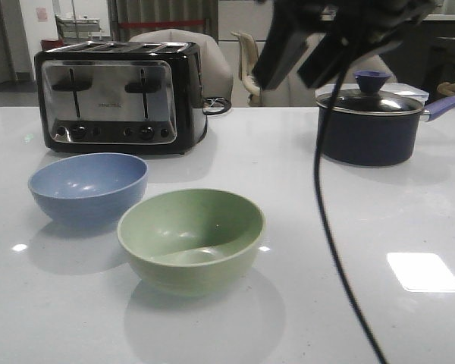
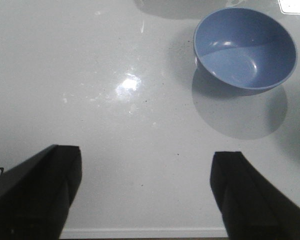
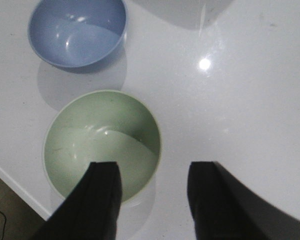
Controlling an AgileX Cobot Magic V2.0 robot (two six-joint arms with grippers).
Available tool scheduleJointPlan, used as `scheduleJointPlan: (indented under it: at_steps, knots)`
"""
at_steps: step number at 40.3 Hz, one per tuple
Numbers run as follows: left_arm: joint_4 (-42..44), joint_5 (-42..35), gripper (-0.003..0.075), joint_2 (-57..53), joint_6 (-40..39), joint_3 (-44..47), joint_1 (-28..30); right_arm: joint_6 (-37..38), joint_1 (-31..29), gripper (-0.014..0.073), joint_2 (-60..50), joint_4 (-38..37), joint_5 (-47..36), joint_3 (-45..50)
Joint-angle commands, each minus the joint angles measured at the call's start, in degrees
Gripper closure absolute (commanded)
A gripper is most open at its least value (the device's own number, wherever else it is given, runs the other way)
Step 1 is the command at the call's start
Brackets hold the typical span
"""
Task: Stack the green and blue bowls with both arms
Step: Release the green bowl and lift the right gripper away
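The dusty blue bowl sits upright on the white table at the left. The sage green bowl sits just right of it and nearer the front, close beside it. Both are empty. My left gripper is open and empty above bare table near the front edge, with the blue bowl well ahead of it. My right gripper is open and empty high above the table, to the right of the green bowl. The blue bowl lies beyond. The right arm hangs blurred at the top.
A black and chrome toaster stands behind the blue bowl. A dark lidded saucepan with a purple handle stands at the back right. A black cable hangs from the right arm across the table. The table's front edge is just below the left gripper.
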Motion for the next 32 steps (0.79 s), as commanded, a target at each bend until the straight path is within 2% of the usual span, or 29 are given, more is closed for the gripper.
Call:
scheduleJointPlan:
  at_steps: [1,8,23,32]
  knots:
    - [-0.4,-4.3,0.0135,-0.2,-0.4,-2.1,0.0,-0.4,0.0,0.0160,-8.0,-1.9,-2.1,1.1]
    - [-0.4,-4.3,0.0135,-0.2,-0.4,-2.1,0.0,-0.4,0.0,0.0160,-18.2,-4.3,0.5,6.8]
    - [-0.4,-4.4,0.0135,-0.2,-0.4,-2.1,0.0,-1.2,0.0,0.0160,-38.2,-4.5,8.2,18.3]
    - [-0.4,-4.8,0.0135,0.0,-0.4,-2.1,0.0,-1.2,0.0,0.0160,-45.8,-4.5,9.5,22.3]
